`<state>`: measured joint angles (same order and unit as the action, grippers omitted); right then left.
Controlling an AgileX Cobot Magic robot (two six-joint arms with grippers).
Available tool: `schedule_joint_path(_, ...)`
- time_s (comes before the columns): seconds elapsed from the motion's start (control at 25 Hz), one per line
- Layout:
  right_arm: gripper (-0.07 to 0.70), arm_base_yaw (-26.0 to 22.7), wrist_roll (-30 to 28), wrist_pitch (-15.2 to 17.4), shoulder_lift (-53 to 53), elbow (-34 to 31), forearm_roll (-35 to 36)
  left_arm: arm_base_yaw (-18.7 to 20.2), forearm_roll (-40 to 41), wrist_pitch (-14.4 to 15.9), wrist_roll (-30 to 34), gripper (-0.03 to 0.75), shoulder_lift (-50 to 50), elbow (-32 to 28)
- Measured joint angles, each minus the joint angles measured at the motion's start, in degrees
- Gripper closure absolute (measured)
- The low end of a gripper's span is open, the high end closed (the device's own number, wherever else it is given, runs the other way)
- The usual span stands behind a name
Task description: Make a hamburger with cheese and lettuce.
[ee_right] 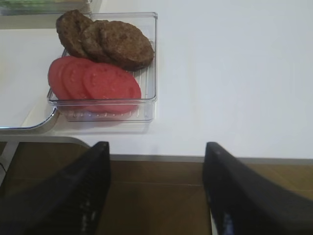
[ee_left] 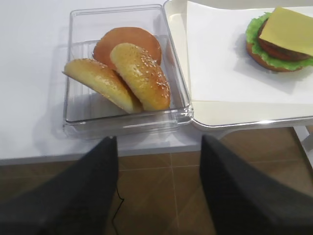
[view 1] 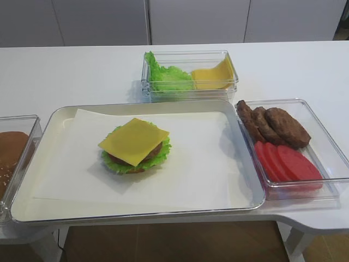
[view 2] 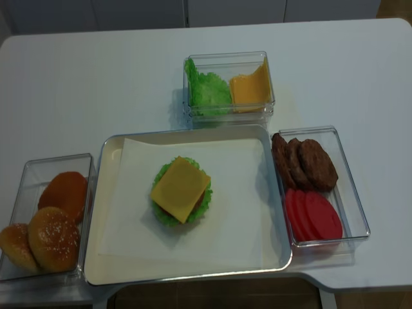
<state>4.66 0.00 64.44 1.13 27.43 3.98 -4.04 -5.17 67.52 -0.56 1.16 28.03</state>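
Sitting near the middle of the paper-lined tray [view 2: 103, 257]: the hamburger [view 2: 181, 193], built so far as bun base, lettuce [view 1: 117, 165], brown patty and, on top, the cheese [view 1: 133, 141]. Cheese laid flat and skewed, corners overhanging the patty, frilly green rim showing all round below it. Judged from this: both named fillings in place, stack upright, no top bun on yet. Remaining, in all likelihood: 1 sesame crown to close the stack.

Left of the tray, touching its edge: clear bin of buns [ee_left: 127, 73], 2 seeded crowns leaning on a plain brown round. Behind the tray: clear bin holding spare lettuce leaves [view 2: 207, 90] and a pile of cheese slices [view 2: 252, 87]. Right of the tray: clear bin with 3 overlapping loose patties [view 2: 302, 161] and a row of tomato slices [view 2: 314, 215]. All bins on the white worktop [view 2: 96, 84].

Left tool [ee_left: 159, 196]: fingers spread wide, nothing between them, held off the near edge of the worktop below the bun bin. Right tool [ee_right: 156, 196]: likewise wide and empty, off the near edge beside the patty and tomato bin. Neither tool visible in the 2 overhead views.
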Motion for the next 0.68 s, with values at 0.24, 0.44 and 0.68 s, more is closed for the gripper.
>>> schedule_joint_path(0.24,0.181,0.0,0.0,0.0,0.0,0.0,0.0,0.0,0.0,0.0,0.0,0.313,0.0,0.0)
schedule_joint_path(0.44,0.181,0.0,0.0,0.0,0.0,0.0,0.0,0.0,0.0,0.0,0.0,0.313,0.0,0.0)
schedule_joint_path(0.68,0.181,0.0,0.0,0.0,0.0,0.0,0.0,0.0,0.0,0.0,0.0,0.313,0.0,0.0)
